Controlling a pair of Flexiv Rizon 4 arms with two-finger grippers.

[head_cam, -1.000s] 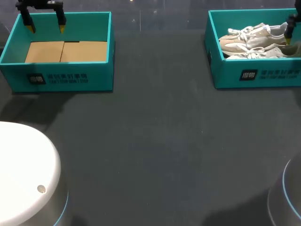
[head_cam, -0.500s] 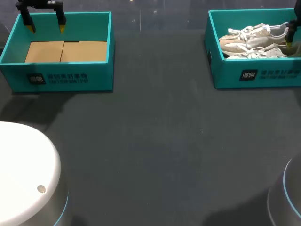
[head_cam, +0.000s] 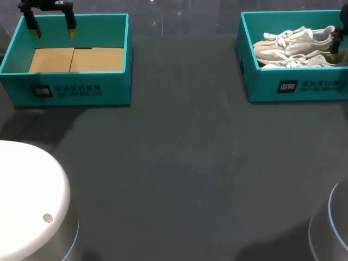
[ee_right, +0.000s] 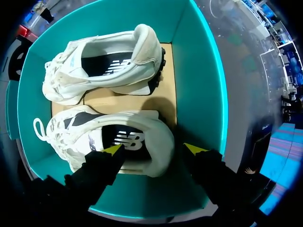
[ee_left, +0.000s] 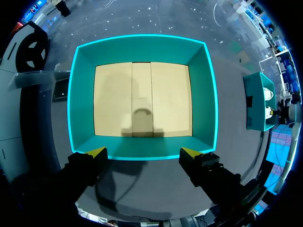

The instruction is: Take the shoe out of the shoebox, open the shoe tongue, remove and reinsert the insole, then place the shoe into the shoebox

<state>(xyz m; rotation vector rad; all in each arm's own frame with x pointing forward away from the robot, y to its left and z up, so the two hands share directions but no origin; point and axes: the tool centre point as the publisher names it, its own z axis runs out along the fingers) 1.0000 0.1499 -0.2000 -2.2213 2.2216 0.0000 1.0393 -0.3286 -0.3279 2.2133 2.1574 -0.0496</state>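
Two pale beige-and-white shoes lie side by side in the teal shoebox (head_cam: 296, 87) at the back right. In the right wrist view the near shoe (ee_right: 102, 137) and the far shoe (ee_right: 104, 66) both show dark insoles. My right gripper (ee_right: 154, 150) is open and straddles the near shoe's heel: one yellow tip sits over the shoe's opening, the other outside the heel by the box wall. In the head view the right gripper (head_cam: 334, 50) shows at the box's right end. My left gripper (head_cam: 53, 31) hangs open over the near wall of the other teal box (head_cam: 81, 89).
The left box (ee_left: 142, 47) holds only a cardboard floor (ee_left: 142, 99), and the left gripper (ee_left: 143, 153) stands above one wall of it. Dark table (head_cam: 179, 163) stretches between the boxes. White robot bases sit at the near left corner (head_cam: 27, 201) and near right corner (head_cam: 331, 228).
My right gripper has sunk a little lower onto the near shoe's heel and its fingers have narrowed slightly. The left arm has not moved.
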